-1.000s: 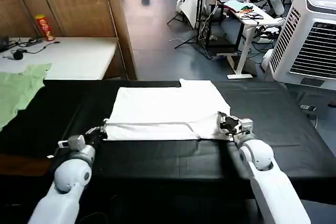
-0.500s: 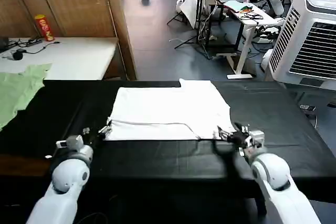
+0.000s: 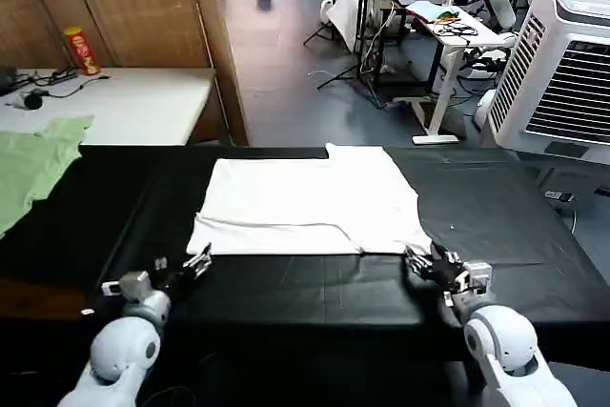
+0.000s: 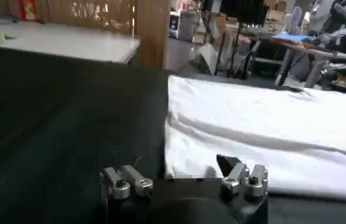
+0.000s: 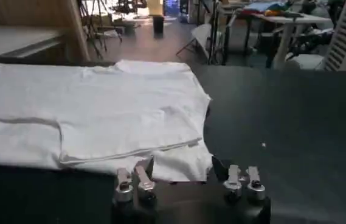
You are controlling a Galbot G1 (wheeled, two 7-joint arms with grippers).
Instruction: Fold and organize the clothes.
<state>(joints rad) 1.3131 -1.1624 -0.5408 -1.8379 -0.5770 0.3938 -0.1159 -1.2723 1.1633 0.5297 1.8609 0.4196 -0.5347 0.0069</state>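
Head view: 1 white T-shirt point(image 3: 310, 202) partly folded, flat mid black table point(image 3: 534, 235); 1 light green garment point(image 3: 33, 164) at the left edge. 2 grippers near the shirt's front edge, left gripper point(image 3: 197, 259) and right gripper point(image 3: 424, 264), both spread, holding nothing.

Left wrist view: fingers point(image 4: 127, 181) apart, shirt corner just beyond.

Right wrist view: fingers point(image 5: 139, 179) apart, shirt hem just beyond.

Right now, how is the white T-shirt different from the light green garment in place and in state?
The white T-shirt lies in the middle of the black table, while the light green garment lies at the table's far left edge. The T-shirt is only partly folded, in an uneven shape; the green garment is loose and uneven. The open left gripper and open right gripper sit near the T-shirt's front corners, far from the green garment. Neither garment is held.
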